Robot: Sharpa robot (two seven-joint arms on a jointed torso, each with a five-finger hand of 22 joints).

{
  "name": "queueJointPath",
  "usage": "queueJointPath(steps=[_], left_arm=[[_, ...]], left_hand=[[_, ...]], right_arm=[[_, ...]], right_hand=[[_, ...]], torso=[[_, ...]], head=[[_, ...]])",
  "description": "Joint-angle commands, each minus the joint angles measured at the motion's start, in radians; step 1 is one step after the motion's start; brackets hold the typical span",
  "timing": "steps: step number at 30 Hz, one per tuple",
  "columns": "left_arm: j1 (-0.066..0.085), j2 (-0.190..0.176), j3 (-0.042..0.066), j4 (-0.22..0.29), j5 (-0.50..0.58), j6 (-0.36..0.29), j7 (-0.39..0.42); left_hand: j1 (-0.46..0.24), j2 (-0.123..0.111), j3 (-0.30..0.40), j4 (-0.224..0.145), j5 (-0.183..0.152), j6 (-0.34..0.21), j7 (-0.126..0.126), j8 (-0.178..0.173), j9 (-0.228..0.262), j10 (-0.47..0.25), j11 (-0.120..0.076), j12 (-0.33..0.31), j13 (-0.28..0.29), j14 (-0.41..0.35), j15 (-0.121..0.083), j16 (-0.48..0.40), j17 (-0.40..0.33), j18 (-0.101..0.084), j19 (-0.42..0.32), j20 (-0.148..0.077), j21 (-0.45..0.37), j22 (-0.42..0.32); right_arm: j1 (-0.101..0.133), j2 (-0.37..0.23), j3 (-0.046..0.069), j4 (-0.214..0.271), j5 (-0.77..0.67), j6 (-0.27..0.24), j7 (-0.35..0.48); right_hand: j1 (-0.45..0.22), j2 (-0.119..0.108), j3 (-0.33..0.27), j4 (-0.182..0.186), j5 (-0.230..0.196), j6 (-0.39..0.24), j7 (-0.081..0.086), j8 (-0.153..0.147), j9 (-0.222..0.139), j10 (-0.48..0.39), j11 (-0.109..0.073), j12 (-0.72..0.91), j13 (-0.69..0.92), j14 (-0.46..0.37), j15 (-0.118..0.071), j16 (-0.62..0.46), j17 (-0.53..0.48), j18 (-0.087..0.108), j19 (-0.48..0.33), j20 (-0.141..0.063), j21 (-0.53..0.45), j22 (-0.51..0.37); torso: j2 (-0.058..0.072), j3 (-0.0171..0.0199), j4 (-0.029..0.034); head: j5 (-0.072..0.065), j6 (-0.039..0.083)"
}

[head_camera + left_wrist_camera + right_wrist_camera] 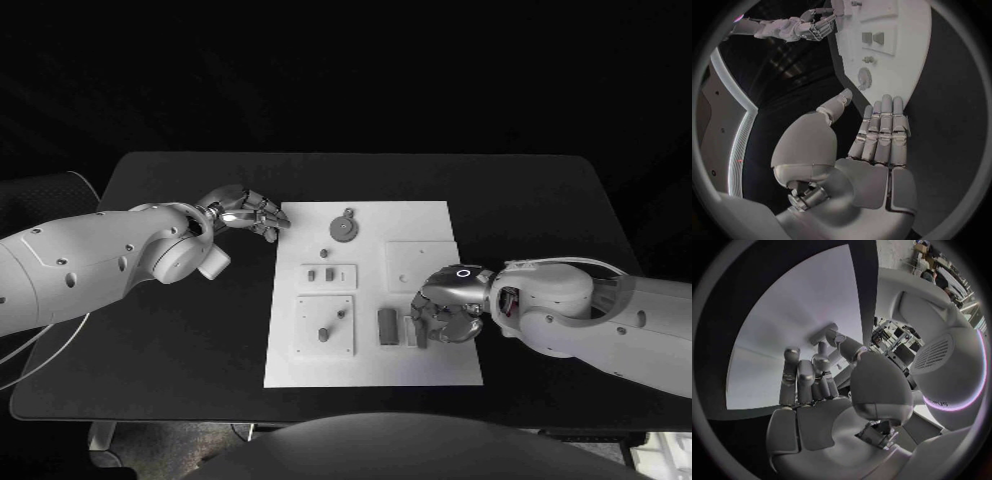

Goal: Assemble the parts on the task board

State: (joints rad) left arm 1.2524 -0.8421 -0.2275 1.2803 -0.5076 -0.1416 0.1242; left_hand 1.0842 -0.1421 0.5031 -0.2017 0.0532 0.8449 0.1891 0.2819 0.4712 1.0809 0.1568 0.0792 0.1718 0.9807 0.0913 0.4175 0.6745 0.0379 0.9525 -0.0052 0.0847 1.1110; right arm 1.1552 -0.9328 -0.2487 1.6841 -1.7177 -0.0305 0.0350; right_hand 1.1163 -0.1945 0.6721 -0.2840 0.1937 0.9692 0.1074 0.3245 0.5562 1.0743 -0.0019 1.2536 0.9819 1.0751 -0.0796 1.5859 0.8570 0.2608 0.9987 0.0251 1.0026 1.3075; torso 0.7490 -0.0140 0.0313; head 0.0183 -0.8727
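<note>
The white task board lies in the middle of the black table. On it are a round grey disc, a small block with grey parts, a plate with pegs and a dark grey bar. My right hand is bent down over the board's front right, next to that bar. In the right wrist view its thumb and fingers are apart. My left hand holds nothing; its straight fingers reach the board's far left corner near the disc.
A square white plate sits on the board just beyond my right hand. Bare black table runs along both sides of the board and behind it. My right hand appears far off in the left wrist view.
</note>
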Motion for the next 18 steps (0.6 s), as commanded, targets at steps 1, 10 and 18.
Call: queueJointPath(steps=[1, 10, 18], left_arm=[[0.001, 0.001, 0.000, 0.002, -0.003, 0.011, 0.005], [0.001, 0.000, 0.000, 0.002, -0.003, 0.011, 0.005], [0.001, -0.001, 0.000, 0.003, -0.003, 0.012, 0.005]], left_hand=[[0.001, -0.010, -0.001, 0.003, -0.003, -0.007, -0.002, 0.004, -0.001, 0.003, 0.003, -0.002, 0.001, 0.006, 0.002, -0.006, 0.002, 0.016, -0.001, 0.000, -0.004, 0.002], [0.002, -0.010, -0.001, 0.003, -0.003, -0.007, -0.002, 0.004, -0.001, 0.003, 0.003, -0.002, 0.001, 0.006, 0.002, -0.007, 0.002, 0.016, -0.001, 0.000, -0.005, 0.002], [0.002, -0.011, -0.001, 0.003, -0.003, -0.007, -0.002, 0.004, -0.001, 0.003, 0.003, -0.002, 0.001, 0.007, 0.002, -0.007, 0.003, 0.016, -0.001, 0.000, -0.005, 0.002]], right_arm=[[-0.001, -0.001, 0.000, 0.001, -0.025, 0.009, 0.006], [-0.002, -0.001, 0.000, -0.004, -0.041, 0.007, 0.002], [-0.002, 0.004, 0.000, -0.015, -0.096, 0.006, -0.030]], right_hand=[[-0.010, 0.003, -0.001, 0.007, -0.005, 0.012, 0.002, 0.009, -0.001, 0.007, 0.003, 0.002, -0.002, 0.003, -0.004, 0.001, 0.000, 0.001, 0.004, -0.001, -0.004, 0.013], [-0.010, 0.002, 0.000, 0.008, -0.005, 0.022, 0.002, 0.013, -0.004, 0.009, 0.003, 0.001, -0.003, 0.004, -0.004, 0.000, 0.000, 0.001, 0.004, -0.001, -0.005, 0.013], [-0.014, -0.025, 0.001, 0.013, -0.004, 0.004, 0.009, 0.002, -0.021, 0.006, 0.009, -0.002, -0.006, 0.001, -0.003, -0.004, -0.002, 0.001, 0.002, 0.000, -0.008, 0.011]], torso=[[0.000, -0.0002, 0.0000], [0.000, -0.0002, 0.0001], [0.000, -0.0001, -0.0001]], head=[[-0.001, 0.000], [-0.003, 0.000], [-0.005, 0.000]])
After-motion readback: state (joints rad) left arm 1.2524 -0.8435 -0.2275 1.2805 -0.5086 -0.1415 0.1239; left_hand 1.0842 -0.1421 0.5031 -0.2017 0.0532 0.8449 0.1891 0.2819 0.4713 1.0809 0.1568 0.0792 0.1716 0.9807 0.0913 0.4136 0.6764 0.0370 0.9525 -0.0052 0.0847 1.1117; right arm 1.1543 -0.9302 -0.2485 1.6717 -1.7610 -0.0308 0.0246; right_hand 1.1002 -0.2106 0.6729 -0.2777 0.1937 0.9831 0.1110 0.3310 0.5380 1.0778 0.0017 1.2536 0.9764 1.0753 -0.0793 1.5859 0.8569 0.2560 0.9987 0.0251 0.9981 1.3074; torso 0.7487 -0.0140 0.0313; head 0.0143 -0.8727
